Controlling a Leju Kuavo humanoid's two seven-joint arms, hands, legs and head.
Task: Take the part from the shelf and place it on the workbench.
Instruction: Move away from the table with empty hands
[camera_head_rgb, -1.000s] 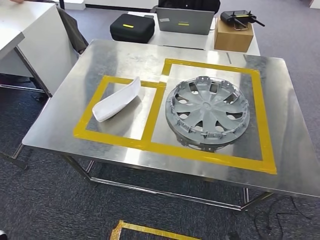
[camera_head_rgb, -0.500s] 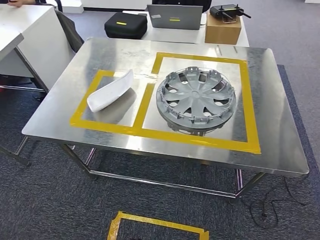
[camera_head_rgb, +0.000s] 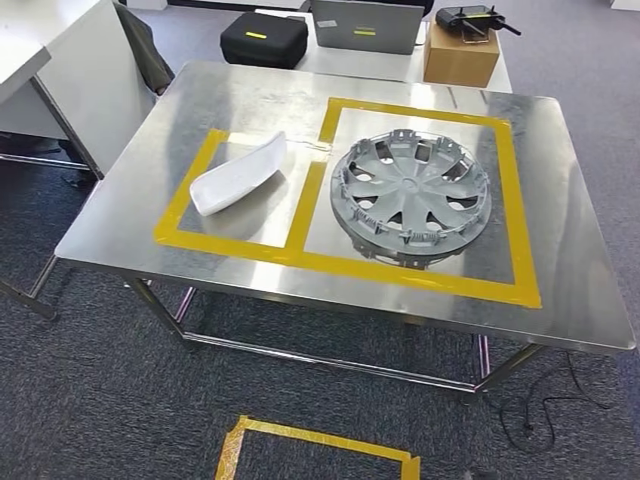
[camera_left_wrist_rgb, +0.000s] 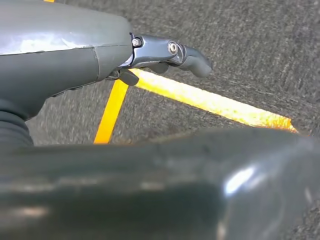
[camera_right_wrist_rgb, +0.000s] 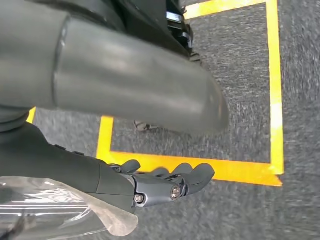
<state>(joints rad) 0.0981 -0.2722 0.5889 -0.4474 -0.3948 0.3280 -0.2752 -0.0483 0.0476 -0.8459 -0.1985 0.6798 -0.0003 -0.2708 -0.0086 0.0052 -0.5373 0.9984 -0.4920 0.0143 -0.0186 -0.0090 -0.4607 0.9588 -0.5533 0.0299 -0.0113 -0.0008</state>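
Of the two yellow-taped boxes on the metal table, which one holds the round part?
The larger taped box, on the right in the head view: the grey wheel cover lies inside it. The smaller left box holds a white curved part.

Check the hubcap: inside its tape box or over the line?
Inside. The hubcap lies flat on the workbench within the larger yellow tape box, with bare metal visible around it on every side.

The laptop (camera_head_rgb: 367, 22) is cut off at the frame's edge.
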